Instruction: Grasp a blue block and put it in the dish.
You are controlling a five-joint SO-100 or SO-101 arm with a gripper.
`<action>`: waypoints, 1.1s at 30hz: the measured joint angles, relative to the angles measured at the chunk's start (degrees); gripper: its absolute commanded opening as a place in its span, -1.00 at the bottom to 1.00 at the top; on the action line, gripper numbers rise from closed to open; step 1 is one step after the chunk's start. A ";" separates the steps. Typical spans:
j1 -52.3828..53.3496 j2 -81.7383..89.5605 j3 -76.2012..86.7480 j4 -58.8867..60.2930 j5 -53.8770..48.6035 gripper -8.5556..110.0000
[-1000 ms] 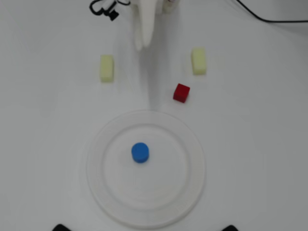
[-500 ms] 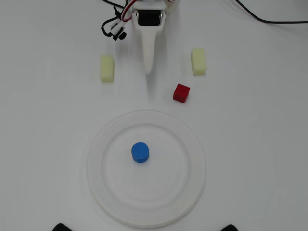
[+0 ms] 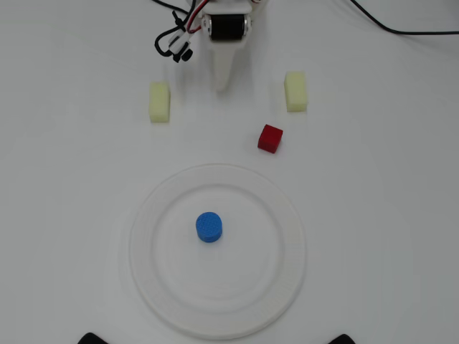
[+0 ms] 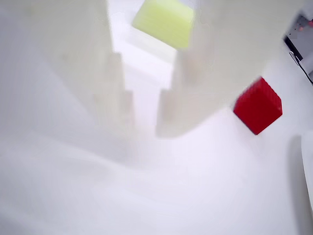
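Blue block [image 3: 209,227] upright near centre of dish [image 3: 283,287], pincer [image 4: 144,120] empty with a narrow gap between fingers, down at white worktop [image 3: 373,215], well apart from dish, red cube [image 4: 257,105] and yellow block [image 4: 164,22] near it in wrist view

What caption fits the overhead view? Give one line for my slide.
Blue block sits centred in the dish, jaws empty.

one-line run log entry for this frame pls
blue block: in dish, near centre | gripper: empty, slightly open, away from dish | red cube: on table | two yellow blocks: on table
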 measured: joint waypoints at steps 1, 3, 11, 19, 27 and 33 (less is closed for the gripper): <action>-0.09 0.00 0.00 0.00 0.18 -0.85; -0.18 0.00 0.09 0.26 0.70 -0.85; -0.18 0.00 0.97 0.35 1.14 -0.85; -0.18 0.00 3.34 0.26 1.14 -0.85; -0.18 0.00 3.60 0.18 1.14 -0.85; -0.18 0.00 3.69 0.18 1.14 -0.85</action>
